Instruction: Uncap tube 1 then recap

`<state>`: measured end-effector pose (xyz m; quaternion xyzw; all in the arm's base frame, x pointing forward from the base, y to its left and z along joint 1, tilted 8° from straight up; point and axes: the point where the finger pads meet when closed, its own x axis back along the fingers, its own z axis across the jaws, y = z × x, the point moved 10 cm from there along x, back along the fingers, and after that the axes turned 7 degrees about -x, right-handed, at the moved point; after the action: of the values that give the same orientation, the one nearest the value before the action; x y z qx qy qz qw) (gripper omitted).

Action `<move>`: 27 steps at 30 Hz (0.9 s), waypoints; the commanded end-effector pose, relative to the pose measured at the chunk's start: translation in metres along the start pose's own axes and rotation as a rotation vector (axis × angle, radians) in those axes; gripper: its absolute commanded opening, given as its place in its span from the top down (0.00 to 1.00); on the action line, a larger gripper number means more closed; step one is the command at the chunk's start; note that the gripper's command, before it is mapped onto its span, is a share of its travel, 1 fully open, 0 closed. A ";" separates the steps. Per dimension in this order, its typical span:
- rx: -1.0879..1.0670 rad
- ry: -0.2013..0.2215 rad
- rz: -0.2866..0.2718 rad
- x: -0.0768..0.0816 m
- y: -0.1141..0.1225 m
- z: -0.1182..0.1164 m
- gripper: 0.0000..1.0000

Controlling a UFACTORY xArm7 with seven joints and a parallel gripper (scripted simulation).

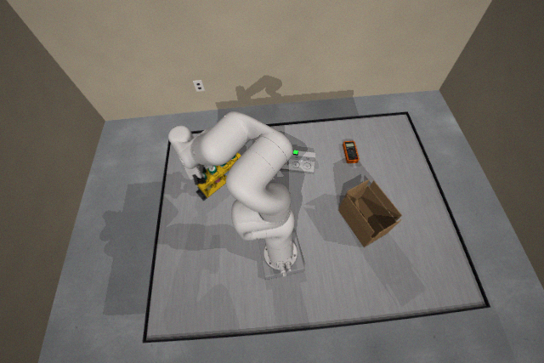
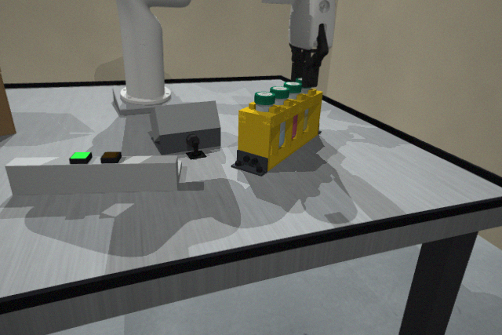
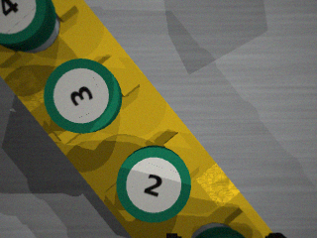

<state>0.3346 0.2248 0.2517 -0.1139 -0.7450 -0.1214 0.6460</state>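
Note:
The yellow decapping station [image 2: 279, 129] stands on the table with four green-rimmed caps on their tubes. In the wrist view I read cap 4 [image 3: 20, 20], cap 3 [image 3: 81, 95] and cap 2 [image 3: 154, 183]. The cap of tube 1 [image 3: 218, 232] shows only as a sliver at the bottom edge. My gripper [image 2: 307, 76] hangs straight down over the far end of the station, its fingers on either side of the cap of tube 1 [image 2: 300, 80] and slightly apart from it. On the grey cap tray [image 2: 92, 177] the green lamp [image 2: 80, 156] is lit and the amber lamp [image 2: 110, 156] is dark.
A grey housing box [image 2: 186, 125] sits by the arm's base, with a small black knob [image 2: 195, 147] in front. A cardboard box [image 1: 369, 212] lies open to the right. An orange multimeter [image 1: 350, 150] lies behind it. The table edge runs close behind the station.

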 end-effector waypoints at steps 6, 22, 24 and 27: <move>0.000 -0.003 -0.003 0.022 0.001 -0.001 0.54; 0.250 -0.004 -0.003 0.044 -0.017 -0.019 0.54; 0.389 -0.005 -0.002 0.044 -0.028 -0.030 0.54; 0.504 -0.005 -0.001 0.044 -0.034 -0.036 0.54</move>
<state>0.3411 0.2016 0.2961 -0.0359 -0.7567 -0.0120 0.6527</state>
